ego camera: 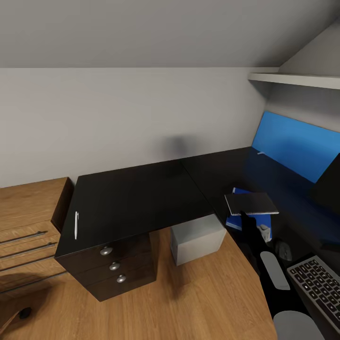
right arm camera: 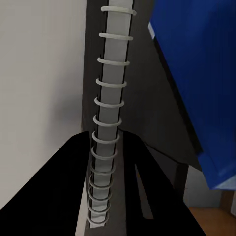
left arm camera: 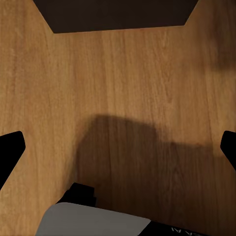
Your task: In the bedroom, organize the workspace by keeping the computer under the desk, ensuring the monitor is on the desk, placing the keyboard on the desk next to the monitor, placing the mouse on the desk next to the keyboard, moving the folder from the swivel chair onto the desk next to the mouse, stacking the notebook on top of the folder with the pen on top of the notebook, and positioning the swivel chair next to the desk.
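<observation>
Keyboard (ego camera: 317,287) sits nearest the head camera, low at my right on the dark tabletop (ego camera: 137,198), with what looks like the mouse (ego camera: 283,251) just beyond it, too dim to be sure. My right arm reaches forward past them, and my right claw (ego camera: 246,216) is clamped on the near edge of the notebook (ego camera: 251,203). In the right wrist view the spiral binding (right arm camera: 109,118) runs straight away from the claw, so I've got it by the spine end, fingers (right arm camera: 147,187) closed around it.

Key relation: the notebook is held directly above the blue folder (ego camera: 249,220), which lies flat on the tabletop beside the mouse. The notebook overlaps most of the folder, slightly offset toward the back wall. Its long axis runs roughly across my view, more or less crosswise to the folder's. I can't tell if the notebook is touching the folder or just above it. My guess is the coming move is a short lowering and release, no sideways travel needed.

Left claw (left arm camera: 118,147) hangs over the wooden floor (left arm camera: 118,73), fingertips wide apart at the frame edges, nothing between them.

Pen (ego camera: 76,225) lies well apart at the far left edge of the tabletop, above the drawers (ego camera: 113,265), long axis pointing front to back. My left arm is the nearer one for it. Grey computer box (ego camera: 196,238) sits under the tabletop. Blue panel (ego camera: 295,144) stands at the back right.
</observation>
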